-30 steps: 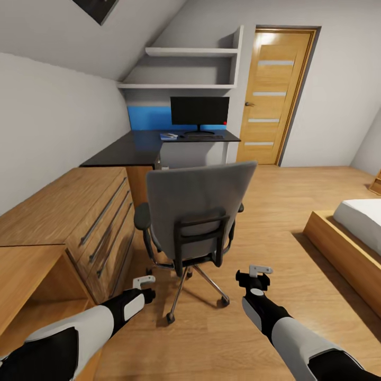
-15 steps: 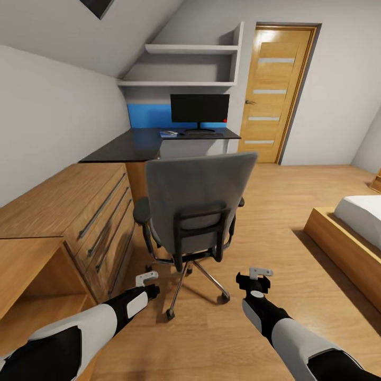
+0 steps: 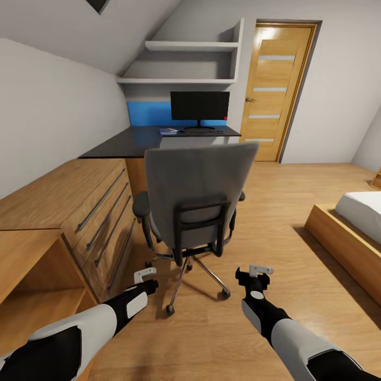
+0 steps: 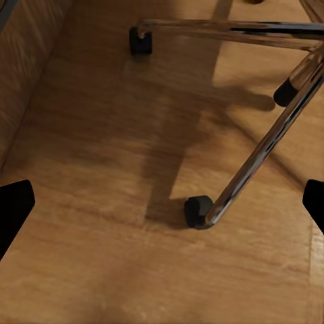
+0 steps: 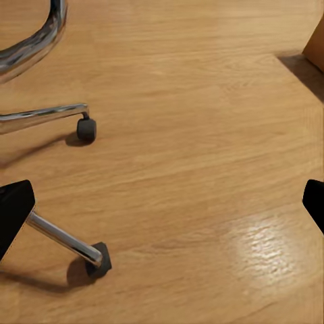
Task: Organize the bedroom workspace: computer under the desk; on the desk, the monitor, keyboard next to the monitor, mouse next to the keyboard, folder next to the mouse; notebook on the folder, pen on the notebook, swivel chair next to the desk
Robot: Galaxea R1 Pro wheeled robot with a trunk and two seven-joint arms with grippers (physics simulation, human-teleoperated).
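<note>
— Lower now: our whole view has sunk since a second ago, so the swivel chair (image 3: 193, 198) looms larger while our arms hang as before.

— Where does it stand?

— On the oak floor (image 3: 275, 211) right ahead of us, back turned to us, beside the oak dresser (image 3: 79, 206) and well short of the desk (image 3: 135, 142). On the desk we see the monitor (image 3: 200, 106), with the keyboard (image 3: 201, 132) at its foot and something blue, perhaps the folder (image 3: 168, 130), just left of that; too small to be sure.

— And our grippers?

— Left gripper (image 3: 144, 275) and right gripper (image 3: 256, 270) hover low near the chrome base, both with jaws spread wide and nothing between them; the wrist views show dark fingertips (image 4: 13, 209) at the far edges over casters (image 4: 198, 210) and floor.

— How will it handle?

— We judge it heavy but free-rolling and liable to spin. We'd push on the stiff dark frame of the backrest (image 3: 198, 233), not the soft upholstery.
</note>
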